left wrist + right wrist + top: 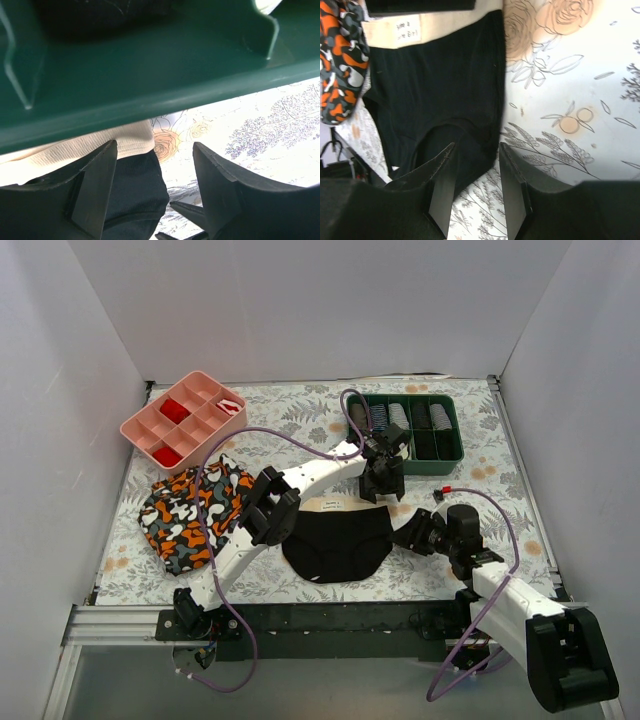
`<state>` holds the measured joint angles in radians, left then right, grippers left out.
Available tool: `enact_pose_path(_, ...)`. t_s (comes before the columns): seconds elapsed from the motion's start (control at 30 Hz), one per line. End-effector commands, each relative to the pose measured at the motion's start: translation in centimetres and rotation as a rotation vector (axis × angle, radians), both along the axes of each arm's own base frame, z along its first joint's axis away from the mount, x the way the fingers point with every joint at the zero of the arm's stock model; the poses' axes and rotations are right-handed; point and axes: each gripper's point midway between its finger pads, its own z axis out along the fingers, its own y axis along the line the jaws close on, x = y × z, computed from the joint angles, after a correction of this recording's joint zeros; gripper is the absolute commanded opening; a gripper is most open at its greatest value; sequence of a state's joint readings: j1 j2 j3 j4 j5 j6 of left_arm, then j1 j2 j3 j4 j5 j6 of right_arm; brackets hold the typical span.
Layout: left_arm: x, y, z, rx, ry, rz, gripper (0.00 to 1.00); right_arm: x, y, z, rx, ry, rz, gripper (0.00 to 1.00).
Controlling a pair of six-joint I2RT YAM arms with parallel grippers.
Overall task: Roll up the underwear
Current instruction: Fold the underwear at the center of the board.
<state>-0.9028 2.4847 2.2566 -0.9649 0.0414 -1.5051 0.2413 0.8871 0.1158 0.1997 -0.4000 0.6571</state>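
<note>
The underwear lies flat on the floral mat, black with its cream waistband at the far edge. My left gripper is open and empty, hovering over the garment's upper right corner, just in front of the green tray. In the left wrist view the open gripper straddles the edge of the underwear by the waistband. My right gripper is open at the garment's right edge. In the right wrist view this gripper sits over the lower right edge of the underwear.
A green divided tray with rolled garments stands at the back right, close above the left gripper. A pink divided tray is at the back left. An orange, black and white patterned cloth lies left of the underwear.
</note>
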Motion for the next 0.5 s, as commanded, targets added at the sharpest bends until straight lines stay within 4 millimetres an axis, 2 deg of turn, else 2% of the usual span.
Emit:
enact_pose_path(0.0, 1.6, 0.0, 3.5, -0.044, -0.066, 0.007, 0.62, 1.6, 1.1, 2.6, 0.098, -0.07, -0.004, 0.47)
enact_pose_path(0.1, 1.7, 0.1, 3.6, -0.045, -0.062, 0.007, 0.62, 1.7, 1.1, 2.0, 0.088, -0.038, -0.011, 0.47)
enact_pose_path(0.27, 1.7, 0.1, 3.6, -0.045, -0.065, 0.004, 0.62, 1.0, 0.6, -0.1, 0.037, 0.055, -0.018, 0.42)
enact_pose_path(0.37, 1.9, 0.2, 3.7, -0.044, -0.059, 0.002, 0.62, 0.9, 0.2, -0.6, 0.023, 0.054, -0.034, 0.41)
enact_pose_path(0.47, 1.8, 0.5, 3.0, -0.026, -0.043, -0.003, 0.61, 1.0, 0.1, -0.6, 0.015, 0.047, -0.033, 0.39)
